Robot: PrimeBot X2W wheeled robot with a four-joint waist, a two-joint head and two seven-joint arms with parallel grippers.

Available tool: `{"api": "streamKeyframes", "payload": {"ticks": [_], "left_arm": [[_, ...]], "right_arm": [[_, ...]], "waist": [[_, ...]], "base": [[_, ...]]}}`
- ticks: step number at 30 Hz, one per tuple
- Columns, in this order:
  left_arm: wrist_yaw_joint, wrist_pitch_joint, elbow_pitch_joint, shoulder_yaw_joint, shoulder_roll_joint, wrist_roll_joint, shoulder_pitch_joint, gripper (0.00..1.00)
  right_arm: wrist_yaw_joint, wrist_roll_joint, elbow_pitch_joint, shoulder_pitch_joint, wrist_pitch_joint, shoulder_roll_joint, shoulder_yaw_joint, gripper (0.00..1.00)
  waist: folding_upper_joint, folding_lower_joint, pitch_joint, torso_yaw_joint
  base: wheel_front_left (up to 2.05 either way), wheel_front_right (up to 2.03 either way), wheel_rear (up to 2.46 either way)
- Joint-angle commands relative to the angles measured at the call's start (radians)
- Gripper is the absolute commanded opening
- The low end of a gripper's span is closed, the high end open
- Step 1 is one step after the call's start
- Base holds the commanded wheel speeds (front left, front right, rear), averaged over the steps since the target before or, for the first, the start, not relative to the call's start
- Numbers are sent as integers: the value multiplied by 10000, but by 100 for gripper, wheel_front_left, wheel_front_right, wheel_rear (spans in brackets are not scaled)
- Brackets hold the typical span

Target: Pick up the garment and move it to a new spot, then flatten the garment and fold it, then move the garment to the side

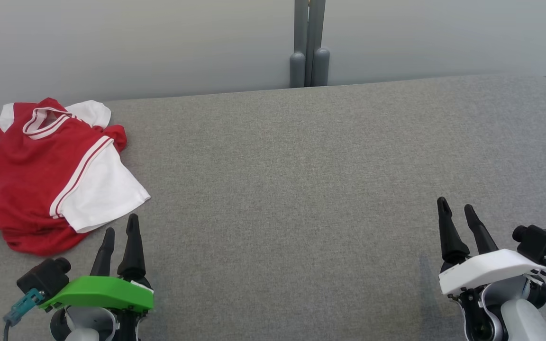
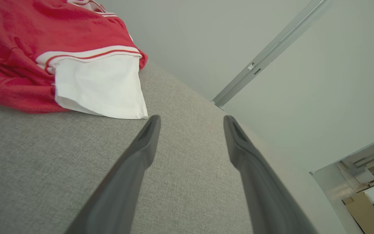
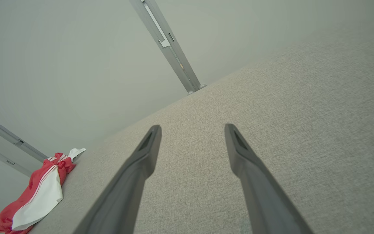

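A red shirt with white sleeves and a striped collar (image 1: pixel 45 175) lies crumpled at the far left of the grey fabric surface (image 1: pixel 301 189), partly over its left edge. My left gripper (image 1: pixel 121 225) is open just below the shirt's white sleeve (image 2: pixel 99 87), a short gap away, with nothing between its fingers. At the lower right, far from the shirt, my right gripper (image 1: pixel 455 206) stands open and empty over bare fabric. The right wrist view shows the shirt (image 3: pixel 37 195) small at its lower left.
A pale grey wall runs behind the surface, with a grey vertical post (image 1: pixel 309 45) at its middle. The grey surface stretches wide between the two grippers and toward the right.
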Motion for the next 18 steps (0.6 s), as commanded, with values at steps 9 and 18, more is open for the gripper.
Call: {"api": "streamKeyframes", "payload": {"ticks": [9,18], "left_arm": [[-95,-324,-162,-246,153,1423,-182,100],[-121,-536,-88,-423,225,2263,-89,100]], "right_arm": [[4,-1294,57,-145,-339,-173,79,100],[4,-2161,144,-113,-550,-205,162,100]], "waist": [[0,0,8,-31],[0,0,2,-39]], "base": [[0,0,0],[0,0,0]]}}
